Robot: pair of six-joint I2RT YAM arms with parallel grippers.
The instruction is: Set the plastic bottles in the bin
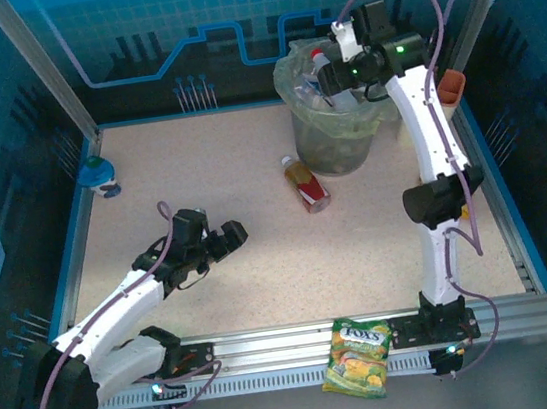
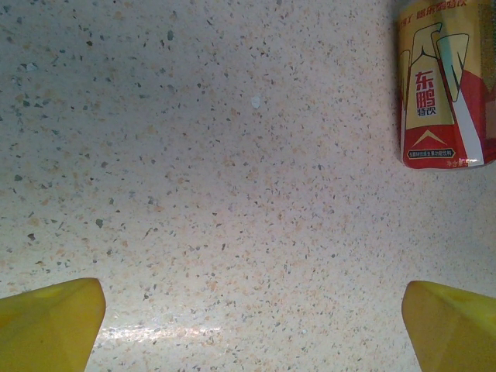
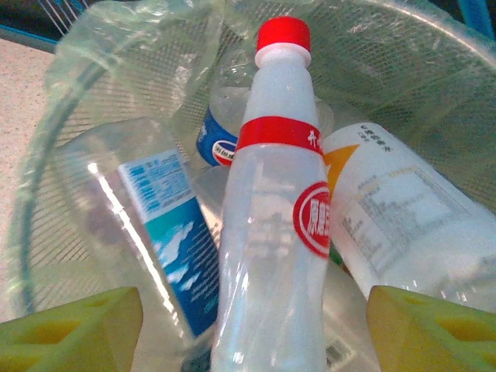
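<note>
In front of the round grey bag-lined bin (image 1: pixel 332 151): lying red-and-gold plastic bottle (image 1: pixel 309 188), probably light, slick, dentable; grasp mid-label. Spread, pinching nothing: left gripper (image 2: pixel 252 293), right gripper (image 3: pixel 254 301).

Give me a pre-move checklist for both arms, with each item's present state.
1. Right fingers clear of the red-capped clear plastic bottle: ok, gaps on both sides.
2. That bottle inside the round grey bag-lined bin: ok.
3. Left fingers open: ok.
4. Red-and-gold labelled bottle centred between them: not ok, it lies off to the upper right.
5. Table free of bottles: not ok; a small teal-capped bottle also sits at the left edge.
</note>
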